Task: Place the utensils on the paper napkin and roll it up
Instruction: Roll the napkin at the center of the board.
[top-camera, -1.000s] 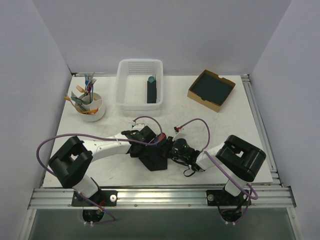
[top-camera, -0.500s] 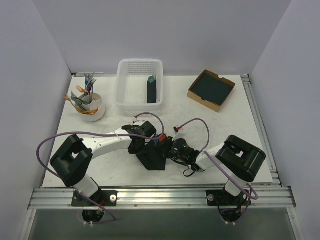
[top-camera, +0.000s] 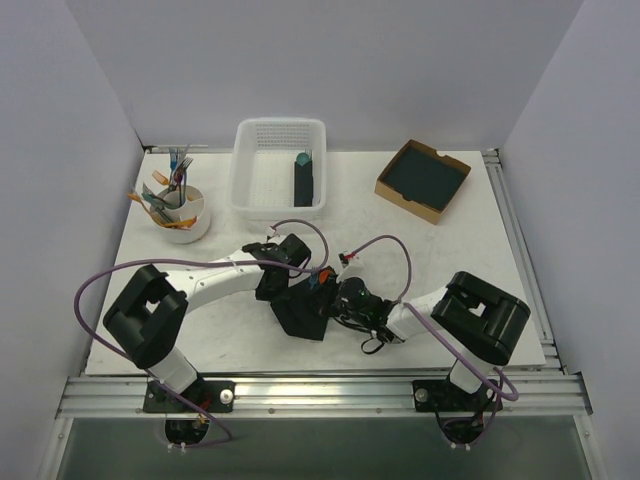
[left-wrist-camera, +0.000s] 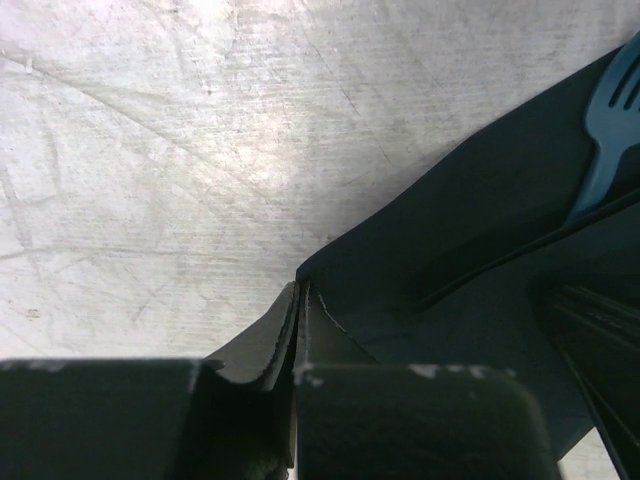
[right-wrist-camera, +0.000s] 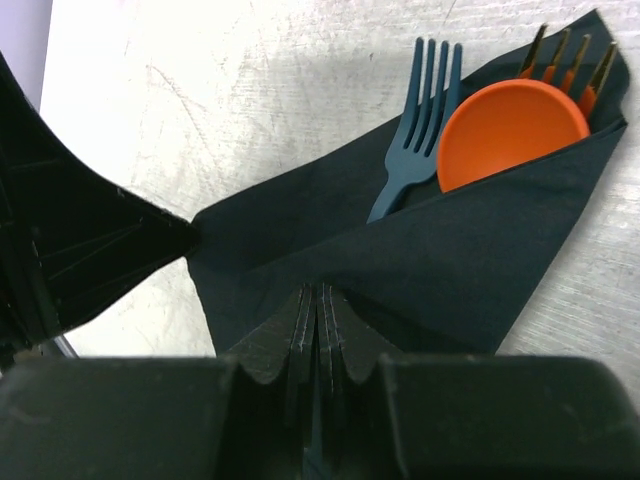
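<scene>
The paper napkin is a near-black sheet folded over the utensils. An orange spoon bowl, orange fork tines and a teal fork stick out of its open end. My right gripper is shut on the napkin's folded edge. My left gripper is shut on a corner of the napkin, with the teal fork at the right. In the top view both grippers, left and right, meet over the napkin at the table's front middle.
A white basket at the back holds a dark roll with a teal tip. A cardboard box of dark sheets sits at the back right. A white cup with spare utensils stands at the back left.
Both grippers have shifted slightly left and away from the table's front edge, taking the napkin with them. Both stay shut.
</scene>
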